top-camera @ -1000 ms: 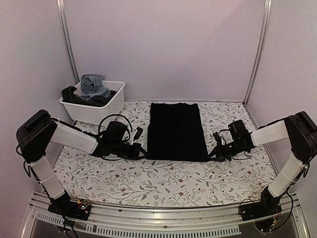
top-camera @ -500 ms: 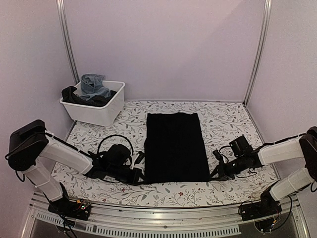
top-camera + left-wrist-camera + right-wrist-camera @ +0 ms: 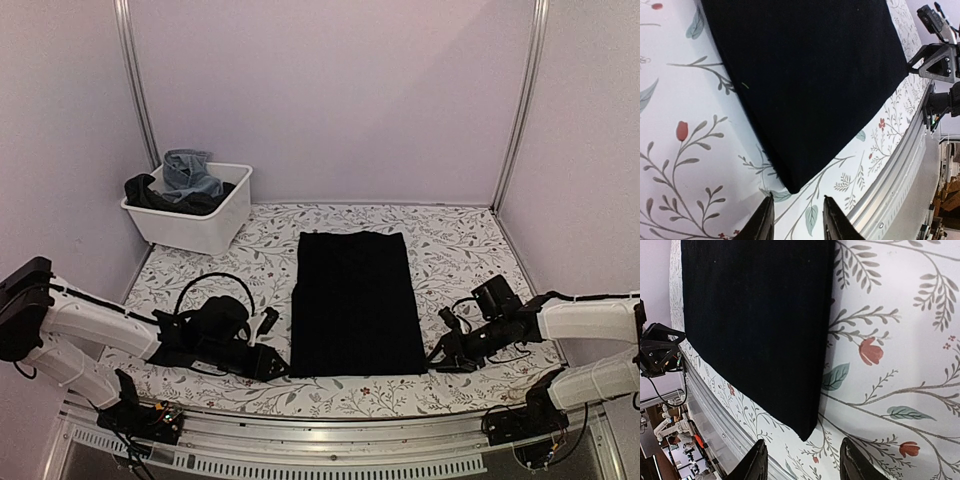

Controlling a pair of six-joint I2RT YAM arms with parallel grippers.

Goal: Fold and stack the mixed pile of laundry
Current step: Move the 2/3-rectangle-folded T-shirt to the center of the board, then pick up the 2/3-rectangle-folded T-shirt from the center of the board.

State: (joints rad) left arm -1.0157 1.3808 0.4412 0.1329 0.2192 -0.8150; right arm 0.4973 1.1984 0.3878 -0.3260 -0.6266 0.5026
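The top external camera sits high behind the arm bases and looks down and forward over the whole desk [image 3: 330, 385] to its far edge. The left wrist camera hangs close above the desk by its near edge, facing right across the near left corner of the black cloth [image 3: 805, 75] towards the right gripper [image 3: 938, 56]. The right wrist camera, equally close, faces left across the cloth's near right corner to the left gripper [image 3: 656, 346]. All three views share the cloth's near edge and the floral surface beside it.

Black cloth [image 3: 755, 315] lies flat on the floral surface [image 3: 905, 340]. Its near corner sits between the right pincer's [image 3: 805, 463] spread fingertips, touching neither.
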